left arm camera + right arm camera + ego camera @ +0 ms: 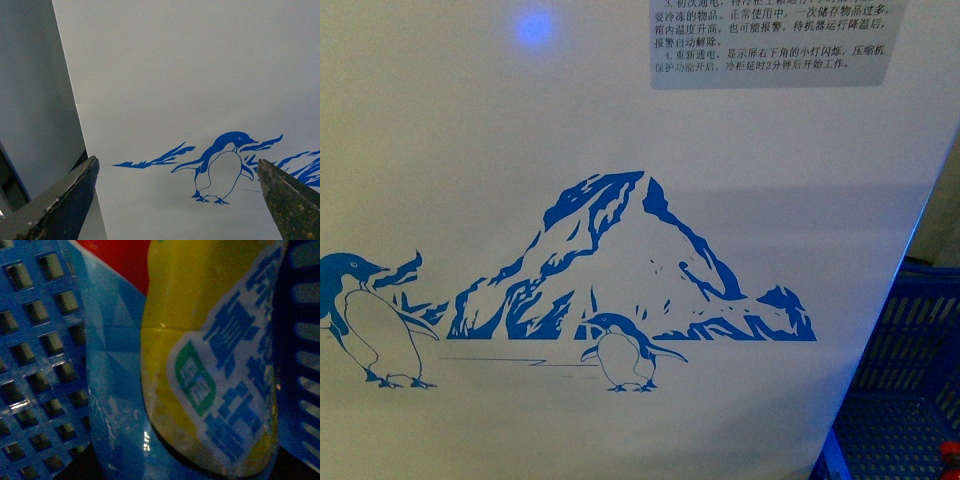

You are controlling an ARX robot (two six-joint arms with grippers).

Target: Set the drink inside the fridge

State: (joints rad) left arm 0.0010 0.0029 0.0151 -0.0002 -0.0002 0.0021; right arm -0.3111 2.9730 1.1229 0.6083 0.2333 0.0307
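Note:
The fridge [620, 120] fills the front view: a white front panel with a blue mountain and penguins. It also fills the left wrist view [175, 75]. My left gripper [176, 161] is open and empty, its dark fingers [65, 200] spread on either side of a penguin drawing, close to the panel. My right gripper's dark fingertips show at the bottom corners; its camera is deep in a blue mesh basket [35, 340]. A small red cap [950, 452] peeps up in that basket, and a red patch [125, 260] lies behind other packs; I cannot tell if either is the drink.
A yellow bottle [200, 340] with blue lettering and a light-blue pack [115, 390] crowd the right wrist view. The blue basket [910, 380] stands right of the fridge. A grey cabinet side [30, 100] stands beside it. A printed sticker [770, 40] is on the panel.

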